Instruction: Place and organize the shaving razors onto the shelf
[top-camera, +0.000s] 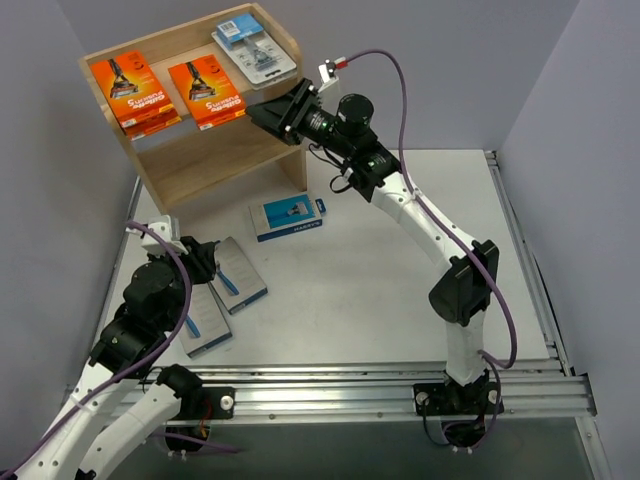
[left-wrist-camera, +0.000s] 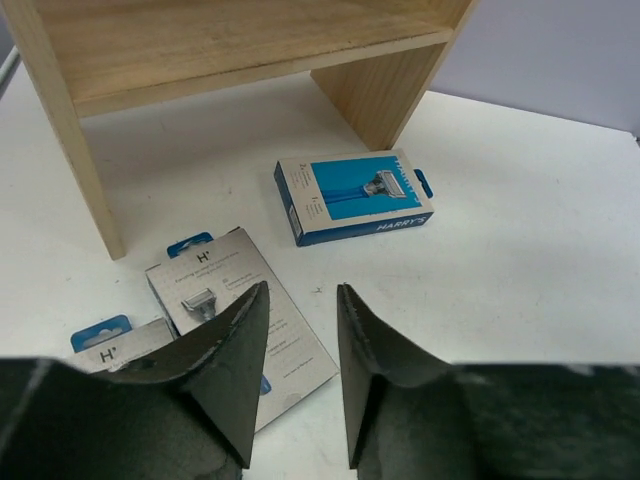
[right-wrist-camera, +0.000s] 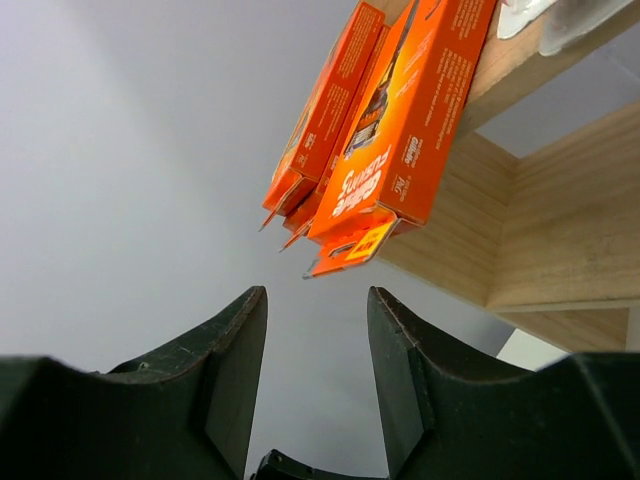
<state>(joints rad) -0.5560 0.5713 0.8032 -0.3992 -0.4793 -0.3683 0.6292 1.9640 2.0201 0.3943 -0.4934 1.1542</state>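
The wooden shelf (top-camera: 215, 160) stands at the back left. On its top lie three orange razor boxes (top-camera: 137, 93) (top-camera: 206, 93) and a clear blister pack (top-camera: 255, 52). My right gripper (top-camera: 268, 112) is open and empty, raised just right of the shelf top; its wrist view shows the orange boxes (right-wrist-camera: 400, 120) overhanging the edge. A blue-faced box (top-camera: 288, 217) lies on the table in front of the shelf. Two grey boxes (top-camera: 238, 273) (top-camera: 203, 320) lie by my left gripper (top-camera: 205, 262), which is open and empty well above them.
The shelf's lower tier (left-wrist-camera: 230, 40) shows bare wood. The blue-faced box (left-wrist-camera: 352, 195) lies in front of the shelf's right side panel (left-wrist-camera: 385, 85). Grey walls close in the left, back and right. An aluminium rail (top-camera: 400, 385) runs along the near edge.
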